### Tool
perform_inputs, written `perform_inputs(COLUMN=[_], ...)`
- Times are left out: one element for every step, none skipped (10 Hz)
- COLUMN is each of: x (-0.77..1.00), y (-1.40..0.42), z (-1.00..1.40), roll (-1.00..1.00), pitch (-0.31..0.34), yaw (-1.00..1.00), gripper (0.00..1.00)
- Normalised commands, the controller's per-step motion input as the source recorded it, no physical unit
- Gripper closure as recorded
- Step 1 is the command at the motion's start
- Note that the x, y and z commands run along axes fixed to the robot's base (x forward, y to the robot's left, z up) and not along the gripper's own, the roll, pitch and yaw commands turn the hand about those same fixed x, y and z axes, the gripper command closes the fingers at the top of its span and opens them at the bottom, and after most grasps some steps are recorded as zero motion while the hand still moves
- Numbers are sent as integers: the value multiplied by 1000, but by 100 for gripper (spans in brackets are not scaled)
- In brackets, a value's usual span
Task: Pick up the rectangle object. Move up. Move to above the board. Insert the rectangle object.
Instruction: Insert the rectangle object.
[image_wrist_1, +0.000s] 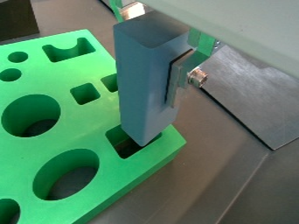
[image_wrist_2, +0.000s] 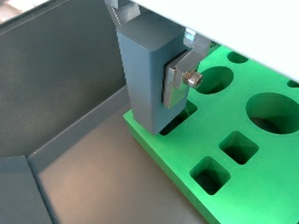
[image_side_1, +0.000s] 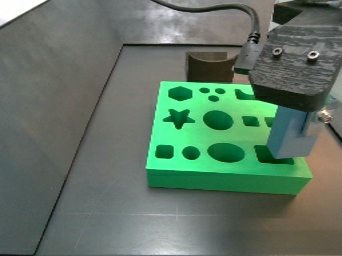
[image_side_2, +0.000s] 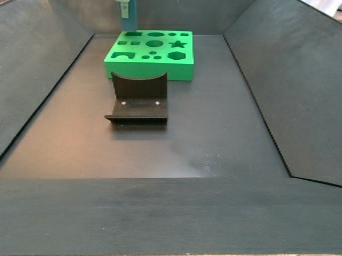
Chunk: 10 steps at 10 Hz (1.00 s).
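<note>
Clamped flat against opposite faces of the rectangle object (image_wrist_1: 146, 83), the jaws hold it upright, and we see one silver finger (image_wrist_1: 184, 72) pressed to its side in both wrist views. Going from the largest thing down, we note the dark floor (image_side_2: 174, 140) of the walled bin, then the board (image_side_1: 214, 150), which lies flat on that floor toward one end wall. We see the fixture (image_side_2: 138, 103) standing on the floor just beside one edge of the board in a side view. Our gripper (image_side_1: 297, 75) hangs over a corner of the board, and the rectangle object's lower end hovers just above a rectangular cutout at that corner, all of its length above the green surface (image_wrist_2: 152, 74).
</note>
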Motion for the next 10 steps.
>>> perform_inputs(x=[74,0,-94,-86,-126,-169,-206,-183,-146,-57], y=[0,0,20,40,34,26,29,0,0,0], z=[-26,-26,-186,-186,-146,-134,-126,-123,-97,-80], roll=[0,6,53,57,46,41,41,41,26,17], pitch=[0,0,-24,-14,-11,-9,-9,-4,0,0], yaw=[29,0,-151,-134,-151,-189,-229,-243,-294,-243], gripper=[100,100,100,100,100,100,100,100,100,100])
